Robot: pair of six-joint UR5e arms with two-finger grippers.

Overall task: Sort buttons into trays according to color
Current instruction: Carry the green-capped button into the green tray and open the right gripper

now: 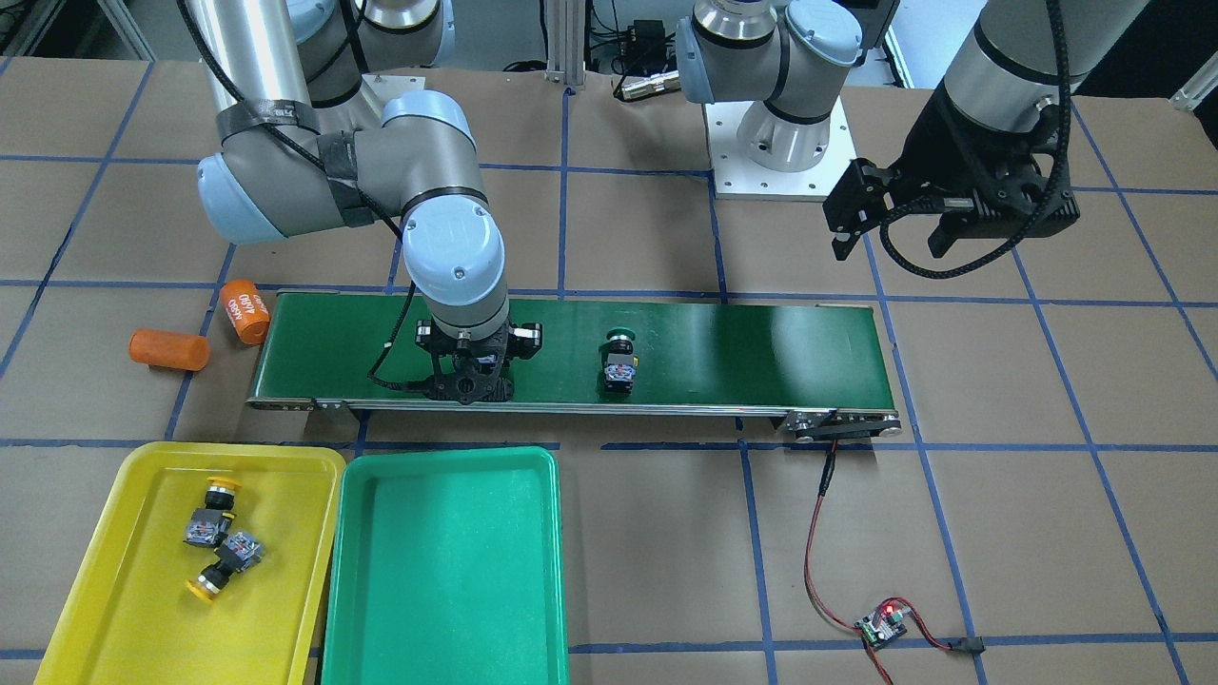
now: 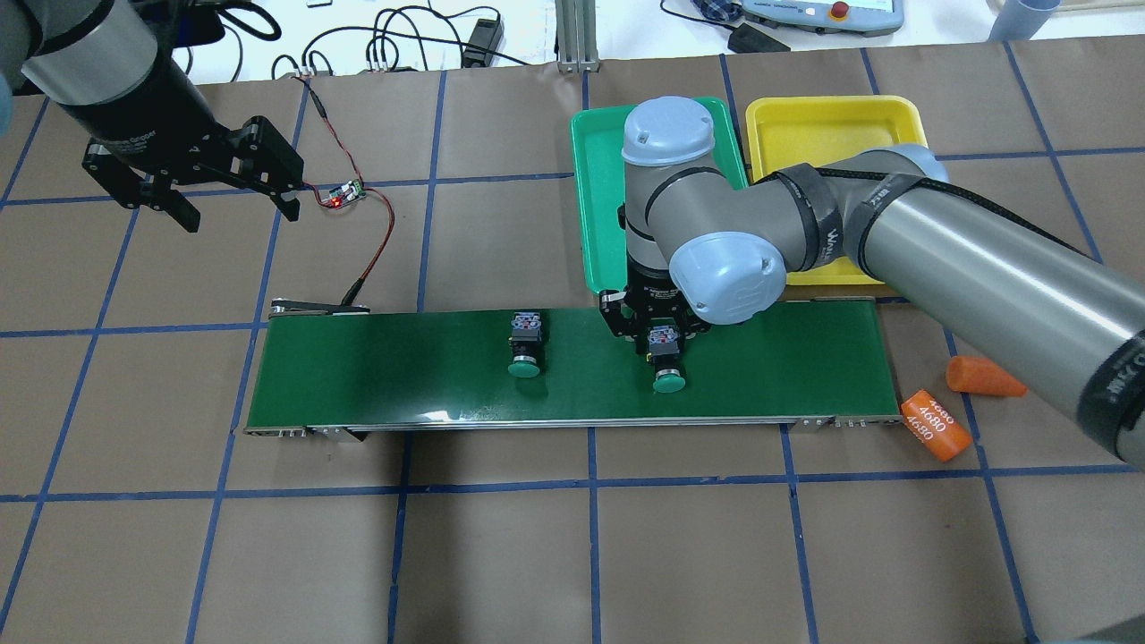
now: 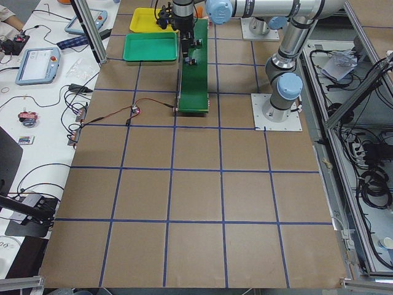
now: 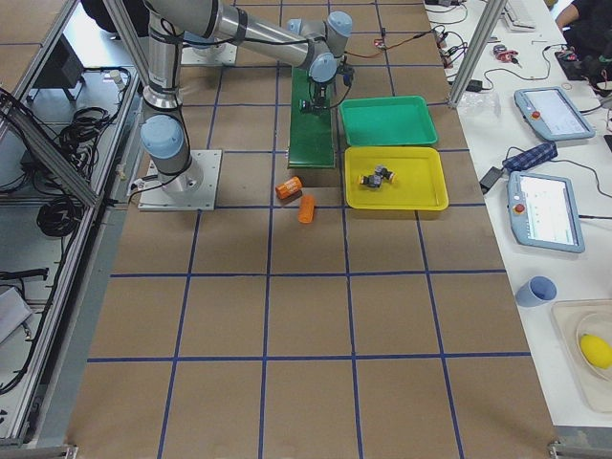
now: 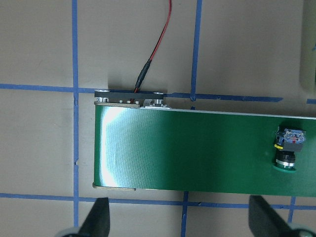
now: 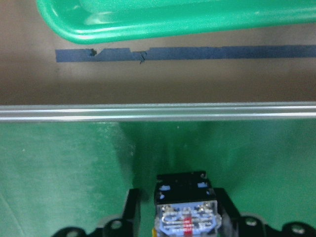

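One green-capped button (image 2: 666, 362) lies on the conveyor belt (image 2: 385, 376), cap toward the robot. My right gripper (image 2: 660, 344) is down at the belt, its fingers (image 6: 228, 210) closing around the button's contact block (image 6: 185, 207). A second green-capped button (image 1: 618, 362) lies further along the belt, and the left wrist view shows it too (image 5: 287, 150). Two yellow-capped buttons (image 1: 211, 512) (image 1: 226, 563) lie in the yellow tray (image 1: 143, 609). The green tray (image 1: 442, 571) beside it holds nothing. My left gripper (image 2: 240, 210) hangs open and empty above the table past the belt's end.
Two orange cylinders (image 1: 169, 349) (image 1: 245, 311) lie on the table at the belt's end near the trays. A small circuit board (image 1: 880, 626) with a red-black wire runs to the belt's other end. Blue tape lines grid the brown table.
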